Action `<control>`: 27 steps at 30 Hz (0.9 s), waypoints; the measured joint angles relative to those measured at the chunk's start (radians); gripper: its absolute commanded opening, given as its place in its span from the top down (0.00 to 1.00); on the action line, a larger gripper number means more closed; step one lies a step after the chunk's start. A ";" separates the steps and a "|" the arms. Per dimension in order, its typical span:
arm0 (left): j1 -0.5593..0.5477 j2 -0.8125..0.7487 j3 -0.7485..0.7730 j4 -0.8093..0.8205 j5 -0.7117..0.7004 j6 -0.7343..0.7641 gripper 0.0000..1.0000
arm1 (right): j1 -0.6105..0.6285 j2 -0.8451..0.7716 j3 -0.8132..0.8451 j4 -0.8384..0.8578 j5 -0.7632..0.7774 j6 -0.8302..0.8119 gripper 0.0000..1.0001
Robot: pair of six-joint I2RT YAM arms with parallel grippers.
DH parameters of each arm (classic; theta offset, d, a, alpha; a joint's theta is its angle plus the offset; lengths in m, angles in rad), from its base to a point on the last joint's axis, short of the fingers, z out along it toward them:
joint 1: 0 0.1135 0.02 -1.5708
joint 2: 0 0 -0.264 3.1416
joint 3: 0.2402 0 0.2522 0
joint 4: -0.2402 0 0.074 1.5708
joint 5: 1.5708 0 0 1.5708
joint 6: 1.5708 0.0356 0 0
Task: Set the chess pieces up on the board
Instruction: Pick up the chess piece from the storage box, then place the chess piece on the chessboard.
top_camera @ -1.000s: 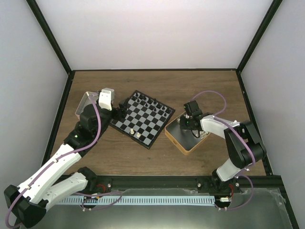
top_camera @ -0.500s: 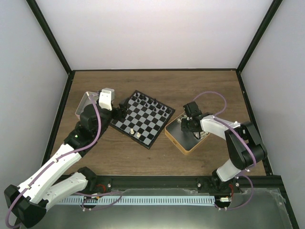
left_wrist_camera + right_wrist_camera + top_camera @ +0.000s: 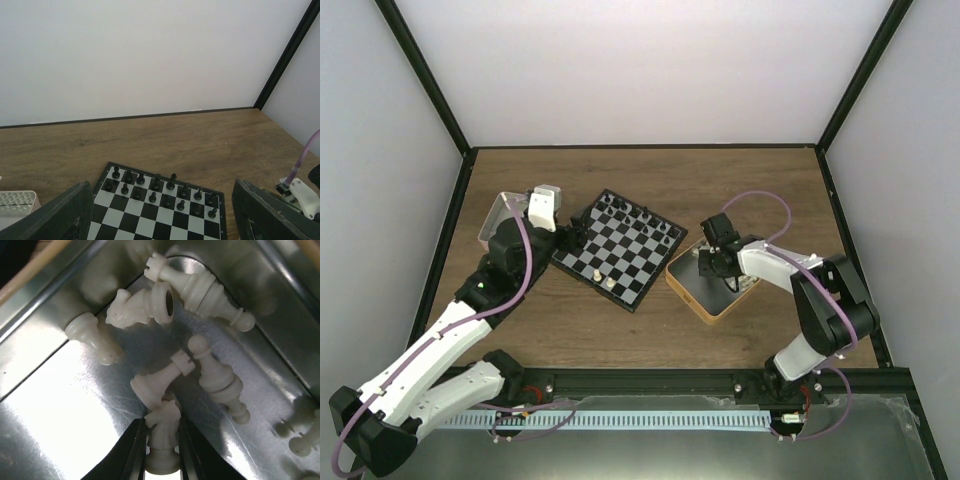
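Right gripper (image 3: 161,424) snug around cream knight (image 3: 163,440); only dark fingertips (image 3: 131,455) in frame.

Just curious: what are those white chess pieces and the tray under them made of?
The chess pieces look like moulded cream plastic, smooth with a soft sheen. The tray seems bright sheet metal: it mirrors the pieces and shows fine scratches.

Right end effector (image 3: 161,421) deep in tin (image 3: 280,310) corner: chess pieces (image 3: 216,377) crowd ahead, wall beyond; board (image 3: 625,250) middle rows open.
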 measured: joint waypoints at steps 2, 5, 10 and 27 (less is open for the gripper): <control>0.000 0.003 0.000 0.000 0.005 -0.003 0.22 | 0.003 -0.013 -0.006 -0.001 -0.001 0.000 0.86; 0.000 0.015 0.000 0.000 0.016 -0.008 0.22 | 0.004 -0.074 -0.034 0.018 -0.005 0.000 0.86; 0.000 0.040 0.000 0.000 0.051 -0.018 0.19 | 0.005 -0.217 -0.081 0.105 -0.035 -0.001 0.85; 0.001 0.447 0.113 0.074 0.670 -0.454 0.30 | 0.026 -0.445 -0.190 0.487 -0.530 -0.082 0.86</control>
